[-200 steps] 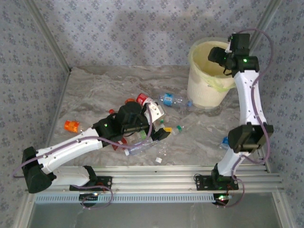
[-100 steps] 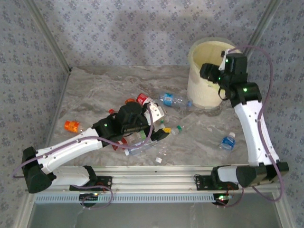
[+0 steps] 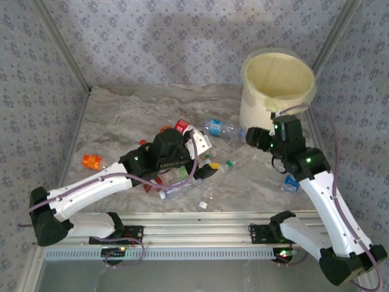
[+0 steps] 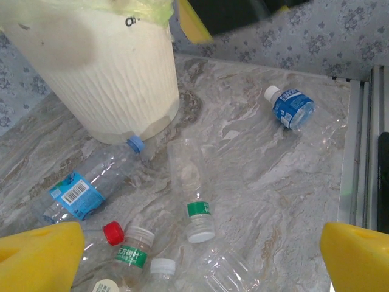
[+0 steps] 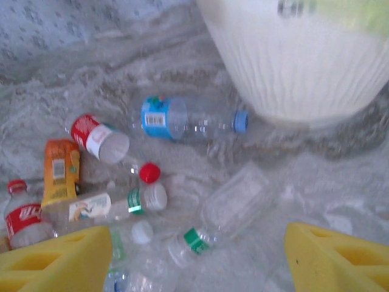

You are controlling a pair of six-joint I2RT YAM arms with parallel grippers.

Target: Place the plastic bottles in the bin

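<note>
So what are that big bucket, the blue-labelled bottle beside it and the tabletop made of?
The bin looks like matte cream plastic, going by its ribbed wall. The blue-labelled bottle seems thin clear plastic: the table shows through it. The table looks like veined grey marble, perhaps printed.

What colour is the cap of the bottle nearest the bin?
Blue: the cap shows best in the left wrist view.

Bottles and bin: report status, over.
Left gripper open, empty, over the bottle pile. Right gripper open, empty, near the bin. Blue-label bottle lies at bin's base. Bin mouth unblocked.
</note>
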